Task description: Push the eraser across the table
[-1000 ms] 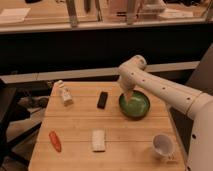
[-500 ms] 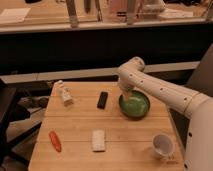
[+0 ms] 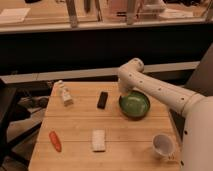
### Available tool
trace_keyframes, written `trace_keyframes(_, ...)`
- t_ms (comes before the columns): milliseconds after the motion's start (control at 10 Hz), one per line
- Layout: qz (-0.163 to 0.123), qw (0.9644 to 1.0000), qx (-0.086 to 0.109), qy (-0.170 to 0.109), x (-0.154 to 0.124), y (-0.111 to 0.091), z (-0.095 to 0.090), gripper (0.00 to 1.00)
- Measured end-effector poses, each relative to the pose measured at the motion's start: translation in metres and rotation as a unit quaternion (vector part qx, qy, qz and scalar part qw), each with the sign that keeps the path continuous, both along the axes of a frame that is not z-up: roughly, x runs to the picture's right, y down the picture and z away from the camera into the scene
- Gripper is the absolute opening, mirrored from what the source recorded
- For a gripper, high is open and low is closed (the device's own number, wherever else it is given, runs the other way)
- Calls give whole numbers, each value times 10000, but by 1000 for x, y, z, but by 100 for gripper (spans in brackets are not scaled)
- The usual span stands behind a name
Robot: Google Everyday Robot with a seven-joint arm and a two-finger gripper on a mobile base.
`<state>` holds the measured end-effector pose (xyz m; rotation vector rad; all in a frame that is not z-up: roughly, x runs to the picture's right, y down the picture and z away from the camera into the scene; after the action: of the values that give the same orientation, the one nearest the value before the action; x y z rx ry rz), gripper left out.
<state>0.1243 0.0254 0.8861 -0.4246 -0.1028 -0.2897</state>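
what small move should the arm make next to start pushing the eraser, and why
Probably lower the tool and ease it sideways toward the eraser. The tool hangs by the far left rim of the green bowl, apart from the eraser, which lies flat on the table just beside it. Contact has to come before any push.

text: none legible | jaws: over table [image 3: 130,142], at rim of green bowl [image 3: 136,107], eraser [image 3: 102,100] side

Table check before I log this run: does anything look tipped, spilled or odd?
The white cup near the front right corner stands upright; nothing looks spilled. The gripper sits at the green bowl's rim toward the eraser.
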Motion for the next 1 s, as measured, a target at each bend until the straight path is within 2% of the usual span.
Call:
trace_keyframes(100,-12,10000,-18,-11,-3,2,4,11)
trace_keyframes(200,-20,10000,-33,-11,-3,4,6,6)
trace_keyframes(1000,-203,9995,-167,-147,-24,22,29,4)
